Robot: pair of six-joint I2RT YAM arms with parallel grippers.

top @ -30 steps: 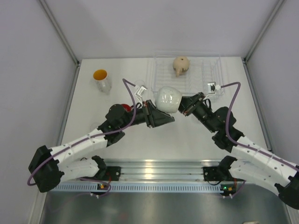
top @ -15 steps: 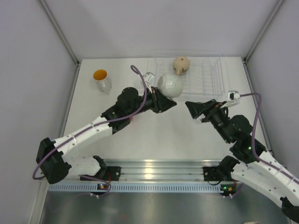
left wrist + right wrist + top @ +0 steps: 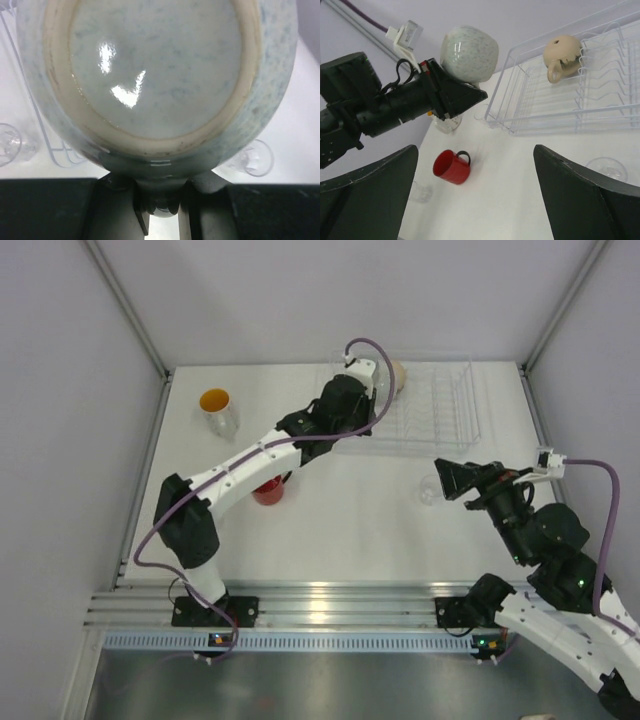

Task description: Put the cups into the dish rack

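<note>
My left gripper [image 3: 160,200] is shut on the white mug [image 3: 155,65], whose speckled base fills the left wrist view. In the right wrist view the white mug [image 3: 470,52] hangs above the left end of the clear dish rack [image 3: 600,107]. From above, the left gripper [image 3: 368,398] reaches over the dish rack [image 3: 440,405] and hides most of the mug. The tan mug [image 3: 561,55] lies inside the rack. A red mug [image 3: 268,490] stands upright on the table. The orange-lined clear cup [image 3: 217,410] stands far left. My right gripper [image 3: 445,480] is open and holds nothing.
A small clear glass [image 3: 430,490] stands just by the right gripper. Another small glass [image 3: 422,192] sits near the red mug [image 3: 451,166]. Two more glasses [image 3: 252,159] show beside the rack's left end. Grey walls enclose the table on three sides.
The right gripper let go of the white mug, opened wide and drew back to the right. The left arm carried the mug from mid-table up to the rack's left end.
</note>
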